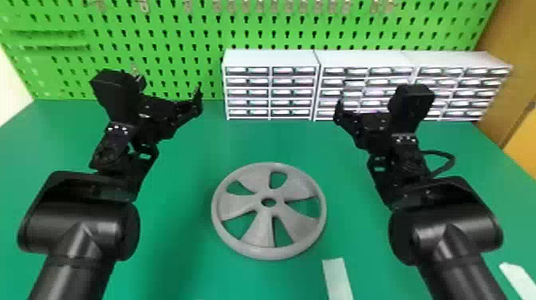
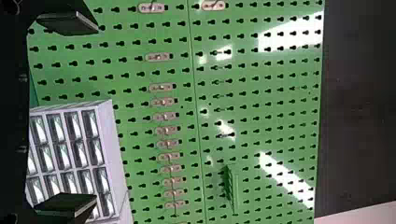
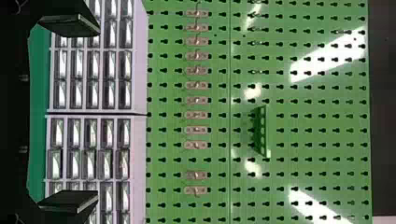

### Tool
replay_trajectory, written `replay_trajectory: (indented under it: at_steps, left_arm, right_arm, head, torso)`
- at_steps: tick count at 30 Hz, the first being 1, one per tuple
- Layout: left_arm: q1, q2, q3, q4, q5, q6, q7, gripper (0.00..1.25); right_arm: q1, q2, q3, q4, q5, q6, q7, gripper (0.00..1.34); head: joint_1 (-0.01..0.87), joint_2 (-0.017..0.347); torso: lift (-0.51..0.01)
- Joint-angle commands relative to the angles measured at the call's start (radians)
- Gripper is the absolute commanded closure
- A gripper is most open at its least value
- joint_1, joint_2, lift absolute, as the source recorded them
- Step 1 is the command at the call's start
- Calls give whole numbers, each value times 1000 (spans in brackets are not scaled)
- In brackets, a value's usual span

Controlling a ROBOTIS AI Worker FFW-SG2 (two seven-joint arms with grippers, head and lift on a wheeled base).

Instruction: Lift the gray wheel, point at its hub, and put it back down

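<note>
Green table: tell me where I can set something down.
Bare patches lie between the wheel and the drawers, and between the wheel and the left arm. More crowded: the near right, where a white strip lies before the right arm.

The left arm (image 1: 73, 275) and right arm (image 1: 462, 275) are black, each with a smooth, tubular forearm whose soft sheen runs up a Y-shaped ridge into a rounded, barrel-like joint (image 1: 75, 225). Past that come angular black brackets (image 1: 139, 163) with cut-outs and a few small pale dots, like screw heads. Each wrist bears a blocky black housing (image 1: 115, 89). A thin black cable (image 1: 453, 160) loops out from the right arm. The left pincer (image 1: 169, 91) and right pincer (image 1: 371, 117) have flat, black, wedge-shaped fingers (image 2: 70, 203).
</note>
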Motion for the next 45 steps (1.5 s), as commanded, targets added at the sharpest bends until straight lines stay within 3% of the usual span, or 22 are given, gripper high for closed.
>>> replay_trajectory:
  at_steps: [1,45]
  left_arm:
    - [-1,0,3,0,1,-2,1,28]
    - [-3,3,7,0,3,-4,-1,28]
  right_arm:
    - [0,1,1,0,2,0,0,79]
    - [-2,-5,7,2,6,0,0,81]
  head:
    - [692,48]
    - [692,48]
  torso:
    - [-88]
    - [-88]
